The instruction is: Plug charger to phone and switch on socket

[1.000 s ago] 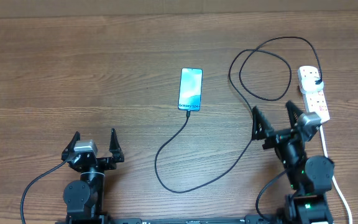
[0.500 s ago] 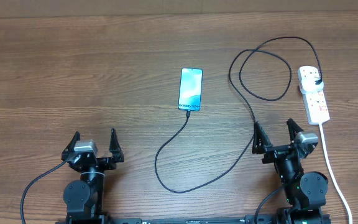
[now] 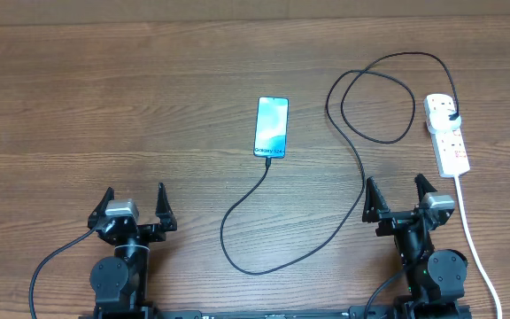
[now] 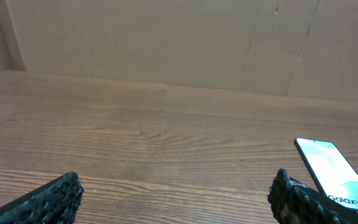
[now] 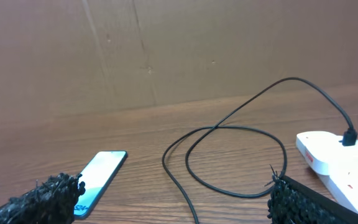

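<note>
Your left gripper (image 3: 135,196) hovers at 7 o'clock above the wooden table (image 3: 104,89). Its two fingers are spread wide with nothing between them. Your right gripper (image 3: 396,186) hovers at 5 o'clock, likewise spread wide and empty.

The Galaxy S24 phone (image 3: 272,128) lies flat just toward 12 o'clock of the table's middle, with its screen lit teal and its long side running 12 to 6. The charger (image 3: 221,235) meets the phone's 6 o'clock edge with its connector. From there its cable bows toward 6 o'clock, climbs past the right gripper's 9 o'clock side and loops once. It ends in a black plug seated at the 12 o'clock end of the power strip (image 3: 450,146).

That strip lies out at 3 o'clock, and its white cord (image 3: 465,221) trails toward 6 o'clock. You cannot tell from these views whether its switch is on.
</note>
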Robot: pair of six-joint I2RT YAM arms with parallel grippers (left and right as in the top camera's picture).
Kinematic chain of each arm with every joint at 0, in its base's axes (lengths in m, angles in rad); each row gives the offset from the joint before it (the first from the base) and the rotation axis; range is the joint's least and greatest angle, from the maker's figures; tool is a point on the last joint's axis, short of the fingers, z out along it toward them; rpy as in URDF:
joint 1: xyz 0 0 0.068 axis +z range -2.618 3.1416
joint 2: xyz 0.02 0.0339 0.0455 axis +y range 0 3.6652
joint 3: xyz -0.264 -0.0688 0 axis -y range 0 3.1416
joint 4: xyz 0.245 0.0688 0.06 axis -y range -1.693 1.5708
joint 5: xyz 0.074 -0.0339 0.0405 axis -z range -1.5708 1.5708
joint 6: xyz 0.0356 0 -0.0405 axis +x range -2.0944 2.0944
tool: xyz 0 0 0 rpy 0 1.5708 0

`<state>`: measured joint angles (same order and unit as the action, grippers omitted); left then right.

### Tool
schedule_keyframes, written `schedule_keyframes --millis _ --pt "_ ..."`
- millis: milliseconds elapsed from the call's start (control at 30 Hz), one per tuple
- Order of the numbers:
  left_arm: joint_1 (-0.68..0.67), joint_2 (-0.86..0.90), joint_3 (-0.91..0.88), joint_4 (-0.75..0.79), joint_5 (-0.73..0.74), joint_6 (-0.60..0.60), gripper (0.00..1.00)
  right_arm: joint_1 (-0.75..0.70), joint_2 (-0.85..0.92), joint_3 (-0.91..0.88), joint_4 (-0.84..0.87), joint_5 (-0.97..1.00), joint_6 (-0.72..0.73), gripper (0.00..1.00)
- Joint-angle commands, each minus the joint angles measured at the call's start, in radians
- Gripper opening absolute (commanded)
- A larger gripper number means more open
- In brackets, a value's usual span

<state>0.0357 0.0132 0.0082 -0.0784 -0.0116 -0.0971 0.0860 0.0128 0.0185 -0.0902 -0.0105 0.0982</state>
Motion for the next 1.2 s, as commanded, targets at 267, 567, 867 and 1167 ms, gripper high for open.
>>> schedule_keyframes --millis 267,567,867,1167 --pt "0.011 -0.01 -0.003 0.0 0.01 0.019 1.0 0.005 -0.011 -0.011 0.009 -0.037 -0.186 1.0" --pt "0.011 -0.01 -0.003 0.0 0.011 0.019 1.0 0.005 -0.011 -0.011 0.022 -0.149 -0.252 1.0" --pt "0.011 -0.01 -0.003 0.0 0.01 0.019 1.0 0.005 -0.011 -0.011 0.021 -0.137 -0.257 1.0" --pt "0.011 -0.009 -0.003 0.0 0.01 0.019 1.0 0.005 -0.011 -0.011 0.021 -0.137 -0.257 1.0"
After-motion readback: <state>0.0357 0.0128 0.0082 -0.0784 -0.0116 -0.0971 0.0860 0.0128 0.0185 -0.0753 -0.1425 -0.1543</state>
